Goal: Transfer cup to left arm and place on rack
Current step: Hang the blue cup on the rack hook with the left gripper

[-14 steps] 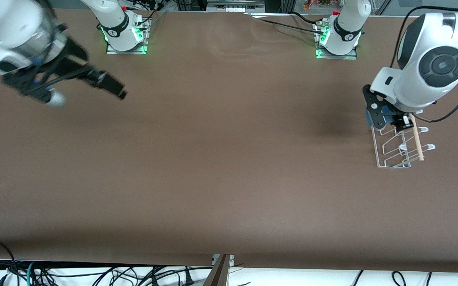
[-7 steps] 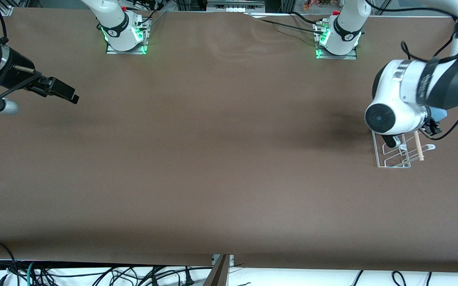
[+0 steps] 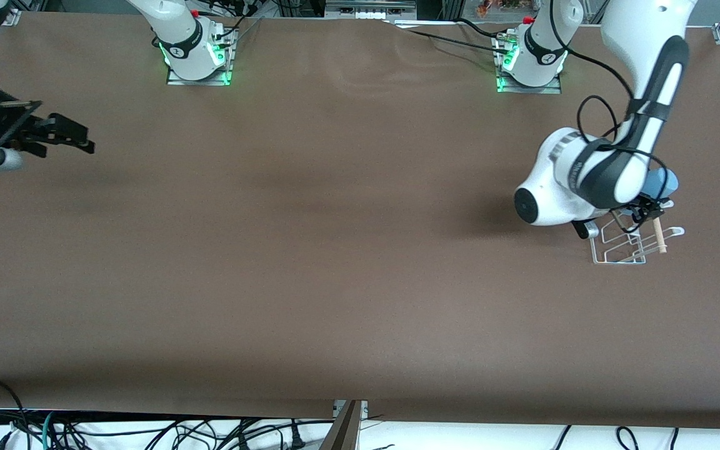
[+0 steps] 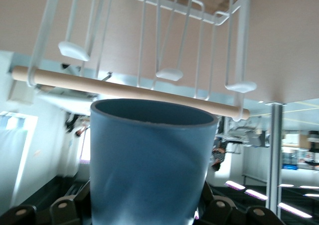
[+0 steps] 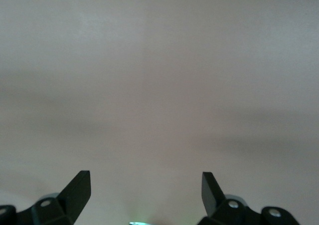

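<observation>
My left gripper point(image 3: 647, 203) is shut on the light-blue cup point(image 3: 659, 183) and holds it over the white wire rack point(image 3: 619, 250), at the rack's end farther from the front camera. In the left wrist view the cup point(image 4: 149, 160) fills the lower part. Its open rim points at the rack's wooden dowel point(image 4: 124, 90) and white pegs point(image 4: 169, 74), close to the dowel. I cannot tell if they touch. The left wrist hides most of that gripper in the front view. My right gripper point(image 3: 66, 134) is open and empty over bare table at the right arm's end; its fingertips point(image 5: 79, 185) stand wide apart.
The brown table point(image 3: 335, 250) stretches between the two arms. The arm bases point(image 3: 197, 56) stand along its edge farthest from the front camera. A black cable point(image 3: 597, 112) loops beside the left arm's wrist. Cables hang below the table's near edge.
The left wrist has turned and dropped lower over the rack with the cup in its grip. The right gripper has drawn back toward the right arm's end of the table.
</observation>
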